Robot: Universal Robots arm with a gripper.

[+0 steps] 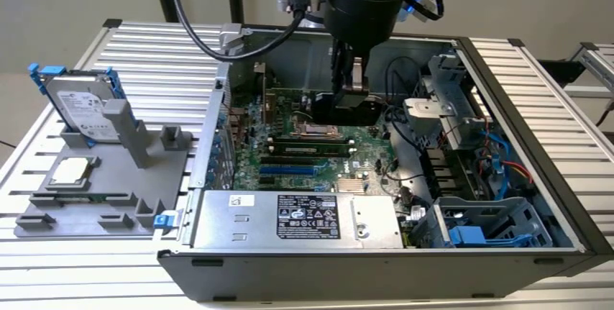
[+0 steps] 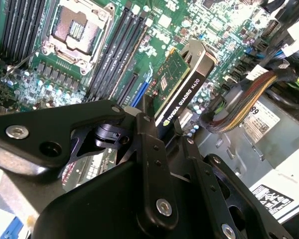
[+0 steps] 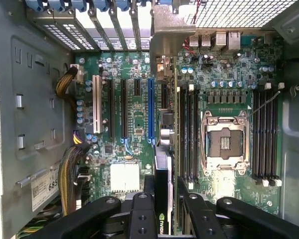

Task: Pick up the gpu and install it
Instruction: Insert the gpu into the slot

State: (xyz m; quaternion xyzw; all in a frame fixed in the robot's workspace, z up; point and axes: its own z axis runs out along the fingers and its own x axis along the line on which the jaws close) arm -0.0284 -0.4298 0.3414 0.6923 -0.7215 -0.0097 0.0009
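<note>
Apparently gripper (image 2: 162, 130) clamps gpu (image 2: 182, 84), above motherboard (image 3: 134, 99)

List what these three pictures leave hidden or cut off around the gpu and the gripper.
- Exterior view: the gpu is mostly hidden behind the gripper.
- Second wrist view: the gpu's lower end is hidden by the gripper.
- First wrist view: the gpu is edge-on, so its faces cannot be seen.

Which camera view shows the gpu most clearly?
The second wrist view: the gpu appears there held in the tool, with green board and black shroud both visible above the motherboard. The first wrist view shows it edge-on. The exterior view shows a dark block under the arm.
</note>
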